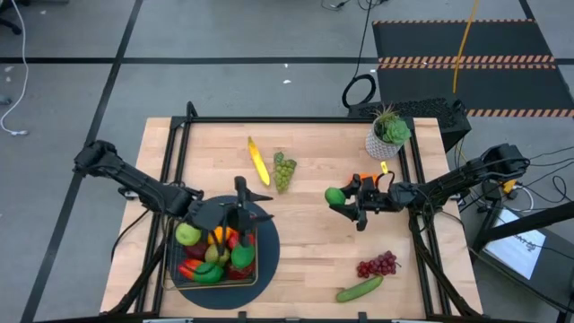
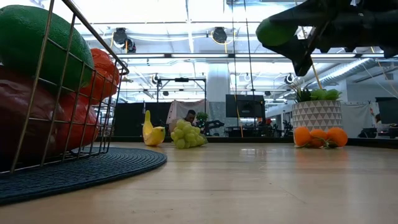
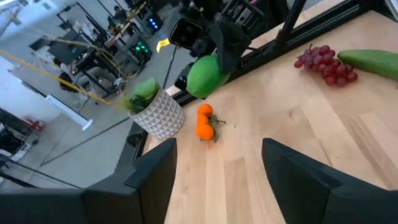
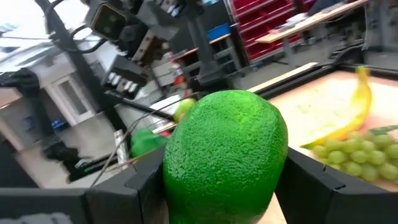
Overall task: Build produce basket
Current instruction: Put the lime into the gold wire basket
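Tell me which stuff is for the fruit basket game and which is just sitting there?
For the job: basket, lime in the right end effector, banana, green grapes, purple grapes, cucumber, oranges.
Just there: potted plant, round mat.

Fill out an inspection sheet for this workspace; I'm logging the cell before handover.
Surface: wooden table, round dark mat under basket.
Job's things: basket part-filled; banana, green grapes, purple grapes, cucumber, oranges loose.
Clutter: potted plant.
Grippers: left gripper open over basket; right gripper holds lime aloft.
Cables: several on floor.
Surroundings: striped floor mat.
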`<move>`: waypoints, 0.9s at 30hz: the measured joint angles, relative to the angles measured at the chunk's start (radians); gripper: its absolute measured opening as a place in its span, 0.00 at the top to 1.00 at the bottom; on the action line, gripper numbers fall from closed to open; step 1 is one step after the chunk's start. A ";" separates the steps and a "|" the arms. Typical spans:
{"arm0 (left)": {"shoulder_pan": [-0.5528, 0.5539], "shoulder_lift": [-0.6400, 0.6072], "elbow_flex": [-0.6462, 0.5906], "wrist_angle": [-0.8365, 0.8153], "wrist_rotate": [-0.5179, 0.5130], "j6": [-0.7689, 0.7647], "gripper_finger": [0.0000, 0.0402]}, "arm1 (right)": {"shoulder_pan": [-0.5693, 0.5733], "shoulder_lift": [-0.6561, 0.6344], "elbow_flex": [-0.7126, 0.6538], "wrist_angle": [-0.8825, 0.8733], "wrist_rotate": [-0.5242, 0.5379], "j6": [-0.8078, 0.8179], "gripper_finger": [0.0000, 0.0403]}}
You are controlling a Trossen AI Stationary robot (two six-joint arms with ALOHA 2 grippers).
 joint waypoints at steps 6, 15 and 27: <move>0.002 0.073 0.000 0.152 0.001 0.032 0.25 | 0.000 0.000 0.000 0.009 -0.100 0.003 0.43; 0.036 0.159 0.000 0.269 0.207 0.075 0.04 | 0.000 0.021 0.000 0.036 -0.113 -0.005 0.43; 0.092 0.238 0.000 0.416 0.315 0.119 0.09 | 0.002 0.198 0.101 0.115 -0.209 0.057 0.43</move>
